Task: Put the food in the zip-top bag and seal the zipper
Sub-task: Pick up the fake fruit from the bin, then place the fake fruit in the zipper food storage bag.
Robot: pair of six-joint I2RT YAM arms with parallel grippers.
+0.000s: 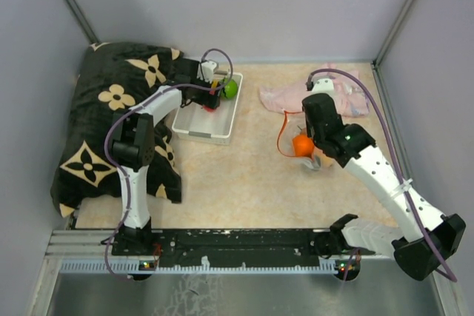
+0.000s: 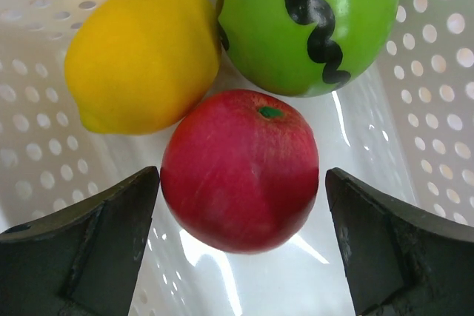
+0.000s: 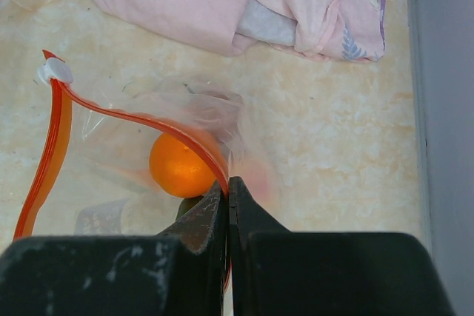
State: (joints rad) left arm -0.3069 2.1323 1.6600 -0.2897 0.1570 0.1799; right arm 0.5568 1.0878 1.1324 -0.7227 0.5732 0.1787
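Note:
My left gripper (image 2: 242, 183) is open inside the white slotted basket (image 1: 198, 127), its fingers either side of a red apple (image 2: 239, 169), not touching it. A yellow lemon (image 2: 141, 57) and a bright green fruit with a black wavy line (image 2: 311, 24) lie just behind it; the green fruit also shows in the top view (image 1: 230, 89). My right gripper (image 3: 228, 185) is shut on the red-orange zipper (image 3: 133, 118) of the clear zip-top bag (image 3: 111, 183), holding its mouth up. An orange fruit (image 3: 180, 166) sits in the bag, with something dark green partly hidden under it.
A pink cloth (image 1: 337, 95) lies crumpled at the back right, also in the right wrist view (image 3: 222, 1). A black cloth with cream flowers (image 1: 104, 123) covers the left side. Grey walls close in the back and both sides.

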